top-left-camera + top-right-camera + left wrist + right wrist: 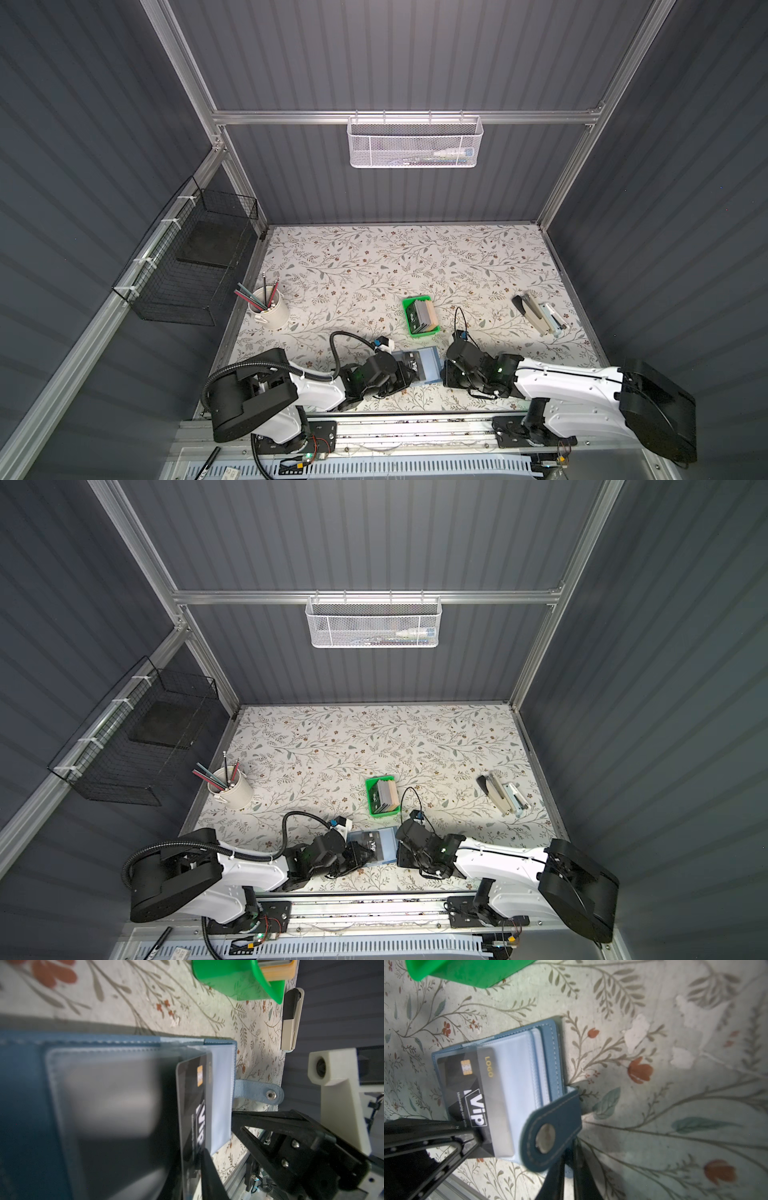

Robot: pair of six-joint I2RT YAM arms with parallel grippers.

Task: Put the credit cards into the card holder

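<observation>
Clamping by the right gripper point(571, 1147) steadies the open blue leather-like card holder point(550, 1053) while the left gripper point(475, 1136), closure unclear, touches the black plastic VIP card point(463, 1084) half inserted in it.

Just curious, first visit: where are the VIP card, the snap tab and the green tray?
VIP card point(467, 1084), right wrist view, dark face between chip and lettering.
Snap tab point(254, 1091), left wrist view, blue strap.
Green tray point(416, 298), in a top view, far rim.
</observation>
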